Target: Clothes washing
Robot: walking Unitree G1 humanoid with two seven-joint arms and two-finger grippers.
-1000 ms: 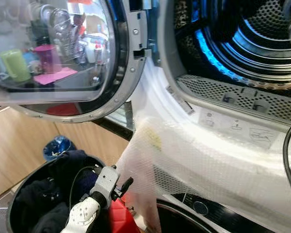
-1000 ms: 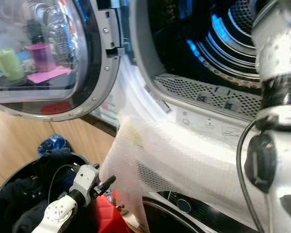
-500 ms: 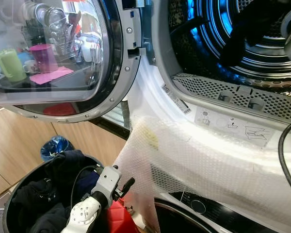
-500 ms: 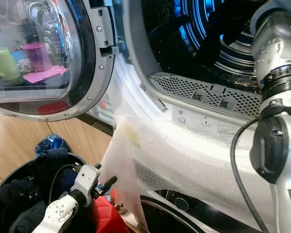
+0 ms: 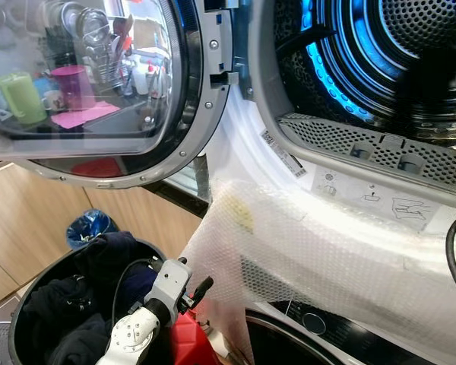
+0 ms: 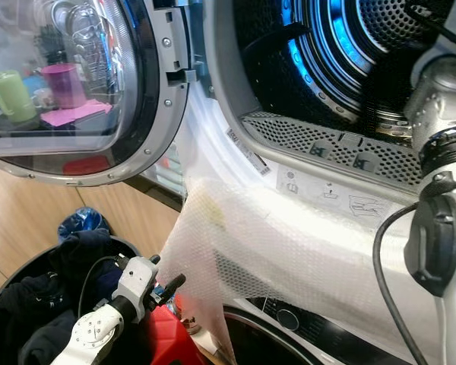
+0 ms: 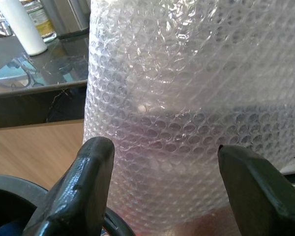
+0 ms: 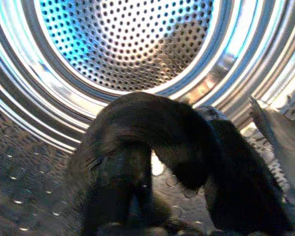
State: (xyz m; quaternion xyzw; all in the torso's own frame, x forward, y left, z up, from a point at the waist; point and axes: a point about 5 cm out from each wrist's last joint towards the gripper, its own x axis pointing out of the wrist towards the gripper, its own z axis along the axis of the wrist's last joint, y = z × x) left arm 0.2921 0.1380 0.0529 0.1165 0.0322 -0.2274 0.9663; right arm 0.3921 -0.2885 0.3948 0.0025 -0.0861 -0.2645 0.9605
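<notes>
The right arm (image 6: 441, 228) reaches into the drum (image 5: 380, 53) of the machine, and its far end is cut off in the head views. The right wrist view looks along the right pincer (image 8: 152, 167): a dark cloth (image 8: 137, 147) covers the fingers, so I cannot tell if they pinch it. The left pincer (image 7: 162, 167) is spread before the bubble wrap (image 7: 187, 98), above the basket (image 5: 30, 293) of dark clothes (image 5: 68, 304).
</notes>
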